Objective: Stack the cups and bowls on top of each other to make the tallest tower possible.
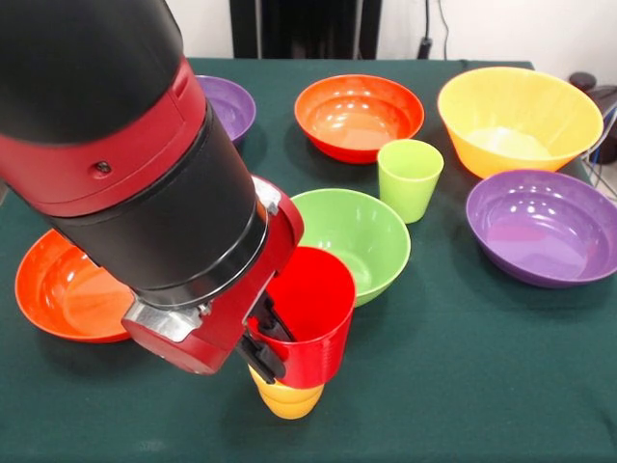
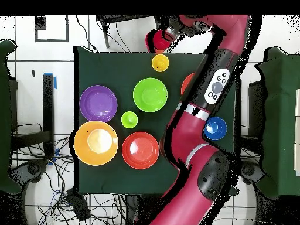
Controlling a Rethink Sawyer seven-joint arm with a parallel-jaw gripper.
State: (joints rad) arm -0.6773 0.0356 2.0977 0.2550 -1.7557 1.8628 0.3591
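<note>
Here we saw the gripper (image 1: pixel 265 338) well above the near edge of the green table (image 1: pixel 463 386), its dark fingers (image 1: pixel 258 355) pinching the wall of the red cup (image 1: pixel 313 323), one inside the rim and one outside as far as the front view let us judge. The red cup was tilted and lifted, its base just above and seemingly touching the mouth of the yellow cup (image 1: pixel 287 397), which stood a little behind the jaws; whether the two were nested or only meeting we could not tell. In the overhead view the red cup (image 2: pixel 159 40) appeared past the table's edge with the gripper (image 2: pixel 170 32) beside it, and the yellow cup (image 2: pixel 160 62) lay a little apart, a shift that may come from the height of the held cup. Just behind the jaws sat the light green bowl (image 1: pixel 359 236), close to the red cup's rim. Farther beyond it stood the light green cup (image 1: pixel 410 178), upright and alone, and beyond that a red-orange bowl (image 1: pixel 359 116). To one side of the jaws lay a second red-orange bowl (image 1: pixel 63 289), partly hidden by the arm (image 1: pixel 125 154), and a purple bowl (image 1: pixel 229 104) peeped out behind the arm. On the other side, well apart, rested another purple bowl (image 1: pixel 545 227) and the large yellow bowl (image 1: pixel 519 116). The small blue bowl (image 2: pixel 215 128) showed only from above, beside the arm.
</note>
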